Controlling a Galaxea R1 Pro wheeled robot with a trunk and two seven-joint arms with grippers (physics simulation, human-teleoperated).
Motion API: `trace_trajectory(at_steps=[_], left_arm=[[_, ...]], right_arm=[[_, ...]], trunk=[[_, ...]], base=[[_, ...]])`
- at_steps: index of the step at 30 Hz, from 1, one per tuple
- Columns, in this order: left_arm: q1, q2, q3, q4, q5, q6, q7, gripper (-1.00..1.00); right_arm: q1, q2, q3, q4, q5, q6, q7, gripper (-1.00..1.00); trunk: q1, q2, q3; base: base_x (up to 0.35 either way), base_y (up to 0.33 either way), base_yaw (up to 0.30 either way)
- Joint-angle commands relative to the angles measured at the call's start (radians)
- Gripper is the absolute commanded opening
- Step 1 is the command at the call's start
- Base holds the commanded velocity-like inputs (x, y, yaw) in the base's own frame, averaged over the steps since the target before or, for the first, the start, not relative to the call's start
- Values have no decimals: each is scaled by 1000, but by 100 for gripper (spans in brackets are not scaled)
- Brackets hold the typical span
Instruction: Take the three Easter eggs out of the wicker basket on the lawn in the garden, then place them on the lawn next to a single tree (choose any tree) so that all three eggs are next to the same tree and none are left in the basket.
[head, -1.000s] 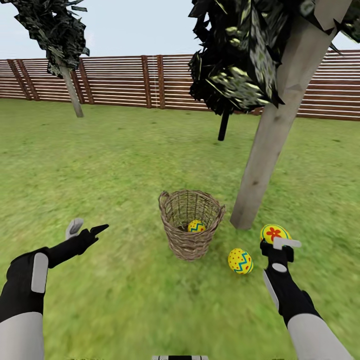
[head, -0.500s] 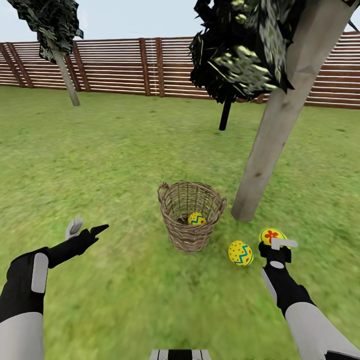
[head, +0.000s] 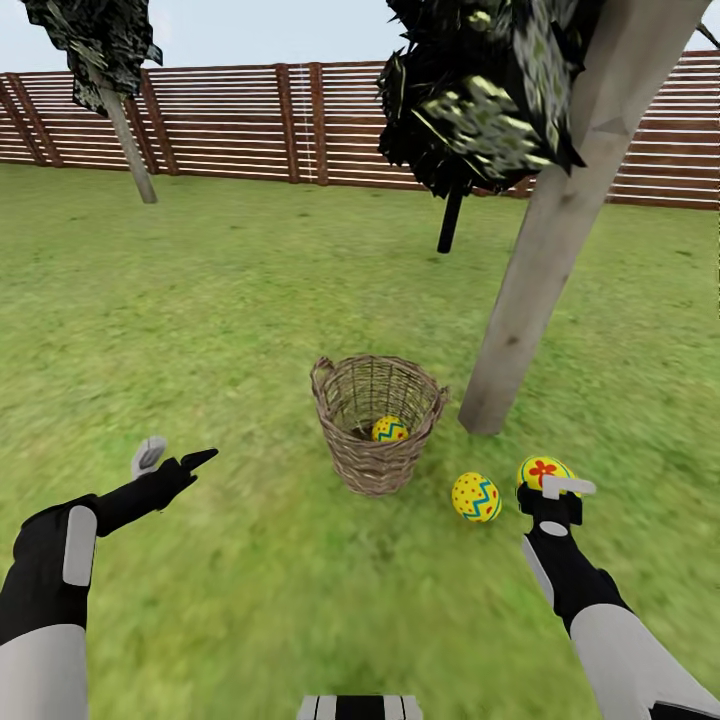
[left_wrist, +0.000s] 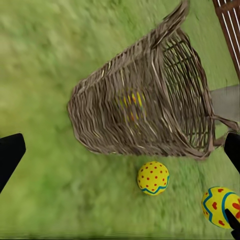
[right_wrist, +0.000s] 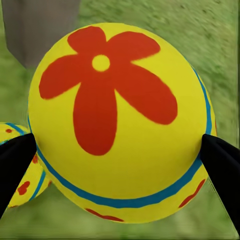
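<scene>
The wicker basket (head: 377, 425) stands on the lawn (head: 220, 330) with one Easter egg (head: 390, 429) inside, which shows through the weave (left_wrist: 131, 102) in the left wrist view. A second egg (head: 476, 497) lies on the grass right of the basket. My right gripper (head: 548, 483) is shut on the flower egg (right_wrist: 120, 120), low over the grass near the foot of the thick pale tree (head: 555, 240). My left gripper (head: 175, 457) hangs open and empty to the left of the basket, its fingers (left_wrist: 10, 155) framing the basket (left_wrist: 145, 100).
A thin black-trunked tree (head: 449, 222) stands behind the basket and a slimmer tree (head: 125, 150) at the far left. The brown slat fence (head: 250, 125) closes the garden at the back. Open grass spreads left of and in front of the basket.
The head view has shifted, so the basket and trees sit a little higher and further left in the picture. Both arms hold their poses; the flower egg stays in the right gripper.
</scene>
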Motion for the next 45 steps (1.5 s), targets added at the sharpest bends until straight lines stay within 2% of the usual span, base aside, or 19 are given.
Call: trace_trajectory(at_steps=[1, 5, 12, 21, 29, 31, 34, 35, 38, 45], left_arm=[[-1, 0, 2, 0, -4, 4, -6, 100], [-1, 1, 3, 0, -4, 4, -6, 100], [-1, 0, 3, 0, -3, 4, -6, 100], [-1, 0, 3, 0, -2, 4, -6, 100], [1, 0, 3, -3, -2, 4, -6, 100], [1, 0, 3, -3, -2, 4, -6, 100], [1, 0, 3, -2, -2, 4, -6, 100], [1, 0, 3, -1, -2, 4, -6, 100], [1, 0, 3, 0, -2, 4, -6, 100], [1, 0, 3, 0, -2, 4, -6, 100]], right_arm=[[-1, 0, -2, 0, 9, 2, -1, -100], [-1, 2, -2, -1, 9, 1, -1, -100], [-1, 3, 0, 1, 10, -1, -3, -100], [0, 5, 1, 2, 13, -1, -3, -100], [-2, 0, -7, 3, 3, 2, -8, -100], [-41, -2, -6, 66, 0, 9, -10, -100], [-162, -28, -5, 313, 8, -4, -9, -100], [-180, -32, -5, 349, 10, -6, -8, -100], [-207, -42, -5, 382, 9, -7, -7, -100], [-237, -53, -3, 388, 9, -10, -2, -100]], trunk=[[-1, 0, -1], [-1, 0, -1], [-1, 0, -1], [-1, 0, -1], [0, -1, -5], [1, -1, -12], [2, -2, -24], [3, -2, -28], [4, -3, -39], [7, -4, -66]], base=[[-211, -229, 0], [-216, -240, 8], [-94, -305, 260], [191, -263, 284], [43, -48, 22], [0, 0, 0], [0, 0, 0], [0, 0, 0], [0, 0, 0], [0, 0, 0]])
